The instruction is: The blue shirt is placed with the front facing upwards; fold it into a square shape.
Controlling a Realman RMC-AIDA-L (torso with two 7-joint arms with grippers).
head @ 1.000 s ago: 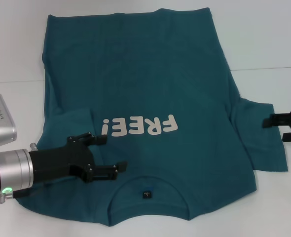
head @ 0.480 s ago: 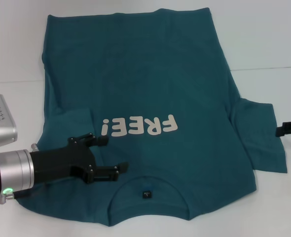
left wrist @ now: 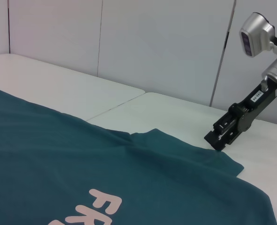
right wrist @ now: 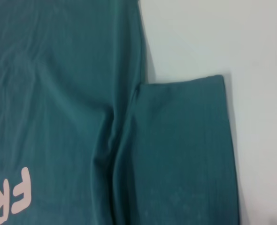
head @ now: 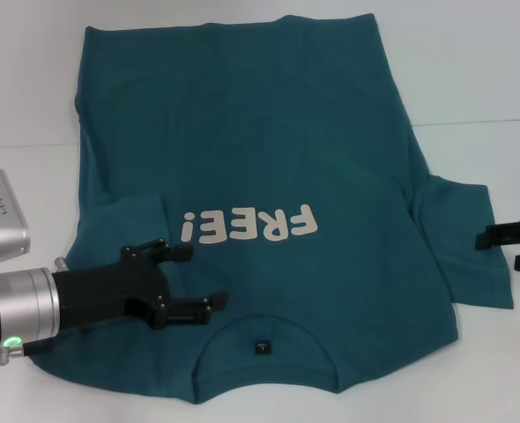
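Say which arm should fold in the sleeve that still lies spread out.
Right. The right gripper, open, hovers at the outer edge of the spread sleeve of the shirt. The left gripper sits over the opposite shoulder, whose sleeve already looks folded.

Black left claw [head: 189, 278] on a silver cylindrical wrist with green light.

Dark teal-blue short-sleeved shirt [head: 269, 176], spread flat across the centre of the frame, front up. White "FREE!" print [head: 248, 226] below centre, reading upside down. Round neck with small dark label [head: 262, 346] at bottom centre, hem at the top. Left sleeve folded inward, right sleeve [head: 467, 242] lying outstretched at right.
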